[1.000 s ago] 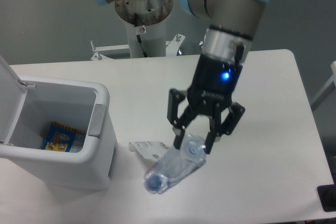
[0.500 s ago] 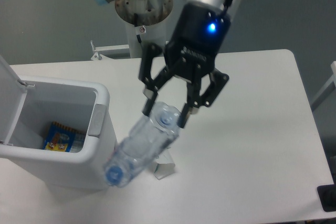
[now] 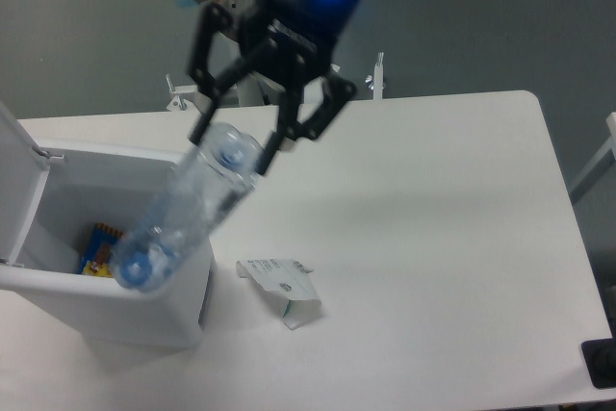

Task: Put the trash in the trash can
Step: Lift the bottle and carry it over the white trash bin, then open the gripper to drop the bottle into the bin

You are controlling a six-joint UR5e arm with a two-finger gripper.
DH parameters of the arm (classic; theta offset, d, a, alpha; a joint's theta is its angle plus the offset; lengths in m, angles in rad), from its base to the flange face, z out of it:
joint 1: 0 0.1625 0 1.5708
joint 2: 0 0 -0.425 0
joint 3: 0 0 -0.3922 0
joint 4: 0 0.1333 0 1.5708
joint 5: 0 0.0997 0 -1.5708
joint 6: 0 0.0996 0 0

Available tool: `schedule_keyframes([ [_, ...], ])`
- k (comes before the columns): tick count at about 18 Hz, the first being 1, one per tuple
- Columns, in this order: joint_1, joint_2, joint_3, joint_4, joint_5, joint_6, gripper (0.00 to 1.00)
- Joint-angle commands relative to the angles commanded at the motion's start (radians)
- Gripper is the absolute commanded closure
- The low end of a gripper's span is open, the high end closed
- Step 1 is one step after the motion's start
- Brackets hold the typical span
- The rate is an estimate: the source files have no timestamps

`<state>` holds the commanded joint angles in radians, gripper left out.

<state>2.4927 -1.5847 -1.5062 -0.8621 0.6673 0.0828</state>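
Note:
My gripper (image 3: 231, 148) is shut on the base end of a clear plastic bottle (image 3: 183, 218), one piece of the trash. The bottle hangs tilted, its blue cap end low over the right side of the open trash can (image 3: 183, 175), a white bin at the left of the table. The other piece of trash, a grey-white carton piece (image 3: 279, 288), lies flat on the table just right of the bin.
The bin's white lid (image 3: 14, 166) stands open at the far left. A blue-and-yellow wrapper (image 3: 96, 247) lies inside the bin. The arm's base column (image 3: 252, 89) rises behind the table. A dark object (image 3: 602, 363) sits at the table's lower right corner.
The gripper has lifted the bottle off the table and carried it up and left, from beside the carton piece to above the bin's opening. The carton piece has stayed on the table.

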Motion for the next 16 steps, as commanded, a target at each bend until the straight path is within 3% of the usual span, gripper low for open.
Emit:
schedule_keyframes([
  [6,-0.063,-0.012,-0.031,0.005,0.011,0.008,0.47],
  [9,-0.095,-0.014,-0.061,0.005,0.037,0.063,0.4],
  [12,-0.133,-0.018,-0.1,0.006,0.103,0.104,0.39],
  [16,-0.195,-0.064,-0.103,0.008,0.215,0.118,0.31],
])
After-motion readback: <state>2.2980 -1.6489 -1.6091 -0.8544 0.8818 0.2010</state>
